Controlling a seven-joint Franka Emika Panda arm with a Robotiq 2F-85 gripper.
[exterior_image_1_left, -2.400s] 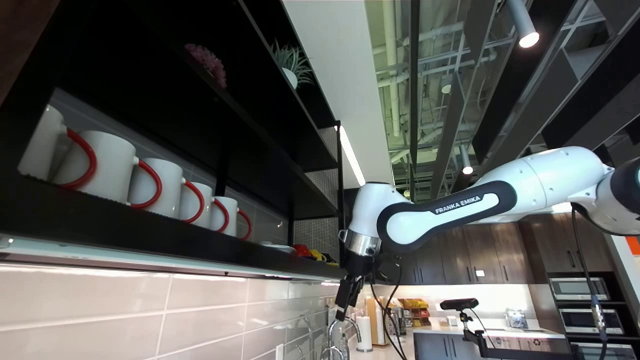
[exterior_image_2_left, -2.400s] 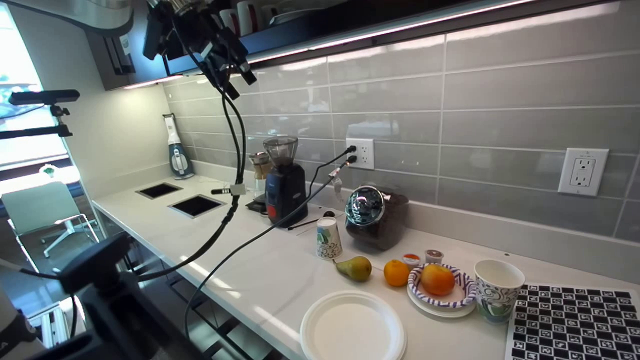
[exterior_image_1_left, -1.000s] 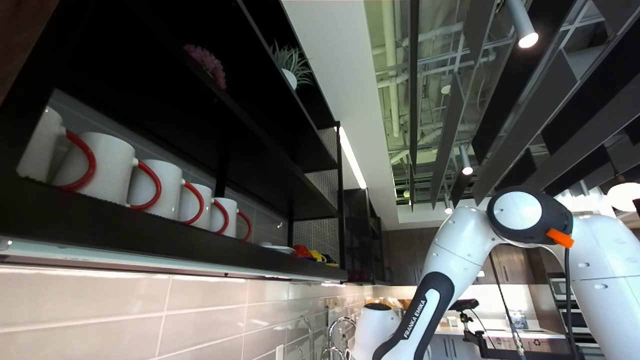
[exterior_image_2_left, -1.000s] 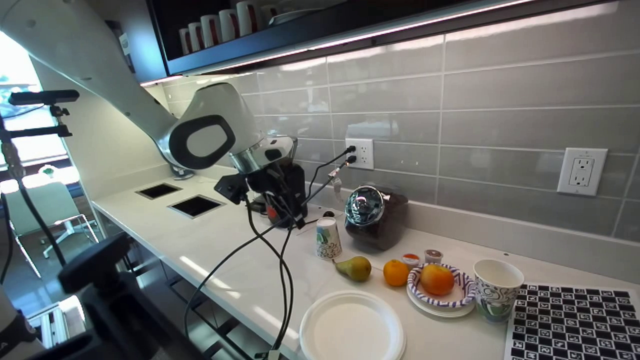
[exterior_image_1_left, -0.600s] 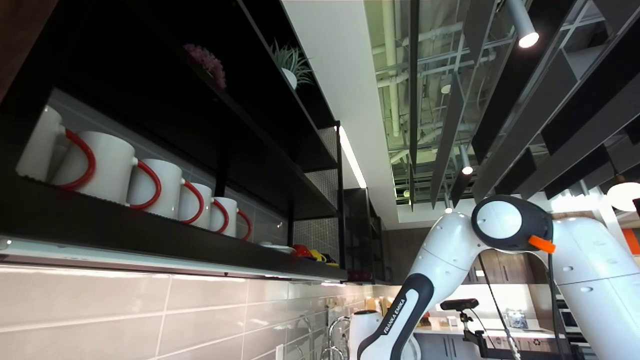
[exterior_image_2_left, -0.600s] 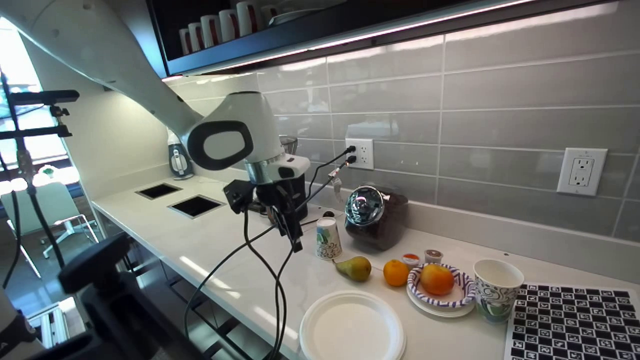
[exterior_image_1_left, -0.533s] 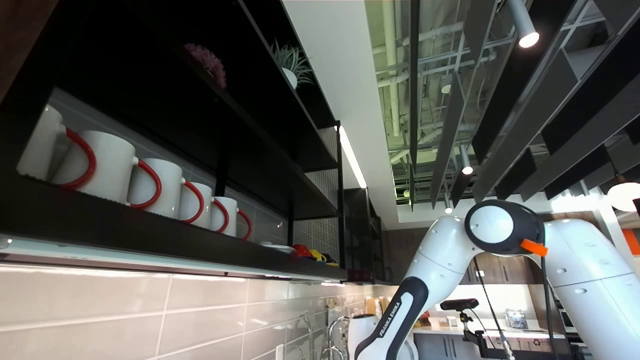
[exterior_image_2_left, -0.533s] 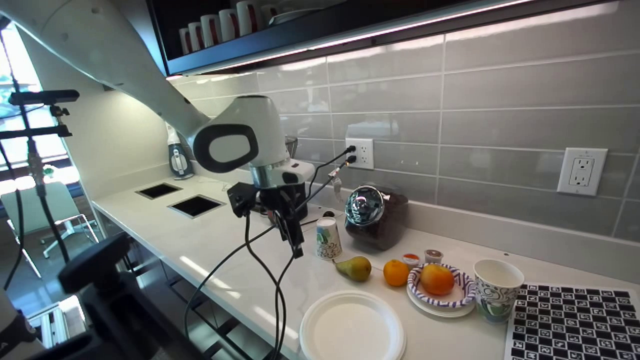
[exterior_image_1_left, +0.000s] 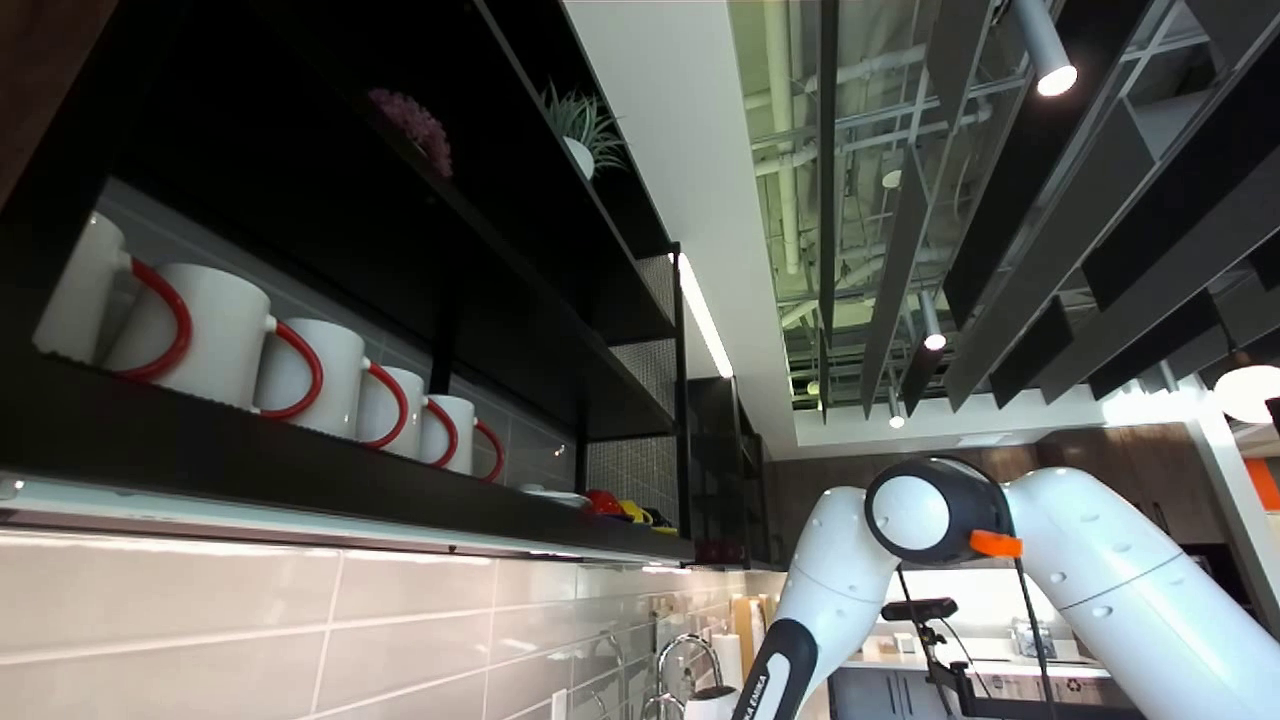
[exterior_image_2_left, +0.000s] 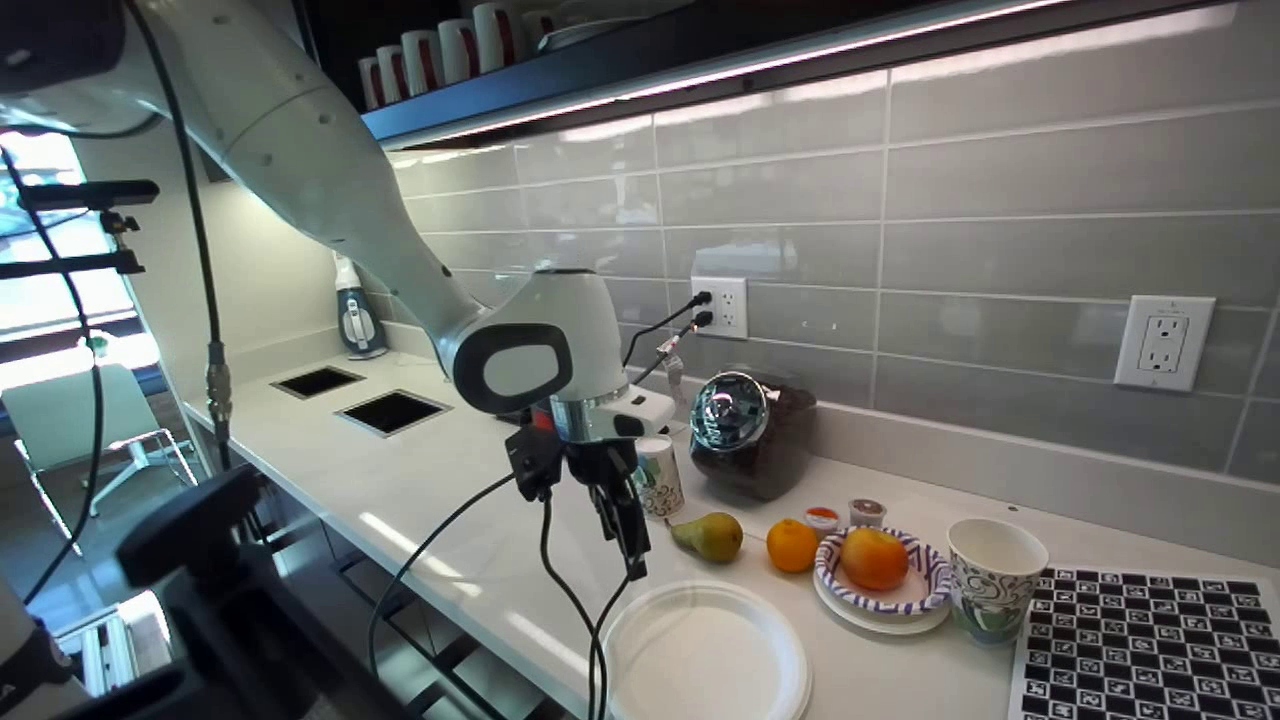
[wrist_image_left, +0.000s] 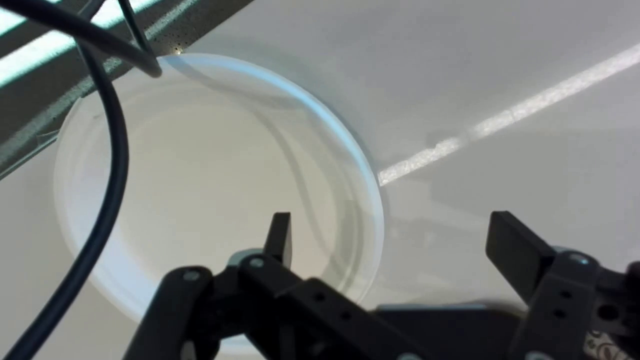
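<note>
Near white plate (exterior_image_2_left: 705, 655); fruit (exterior_image_2_left: 875, 559) in bowl (exterior_image_2_left: 934, 574)

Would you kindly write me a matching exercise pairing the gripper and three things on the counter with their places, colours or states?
1. gripper
2. pear
3. red-yellow fruit
4. large plate

A. inside the patterned bowl
B. white, lying on the counter
C. jaws apart, holding nothing
D. green, beside the orange

Pairs: 1-C, 2-D, 3-A, 4-B

We see a smooth, glossy counter (exterior_image_2_left: 350, 470), glazed-looking tiles (exterior_image_2_left: 770, 200), a mirror-bright, metallic-looking lid (exterior_image_2_left: 730, 410), a smooth, faintly shiny plate (exterior_image_2_left: 705, 655) and a matt end effector (wrist_image_left: 394, 234).
</note>
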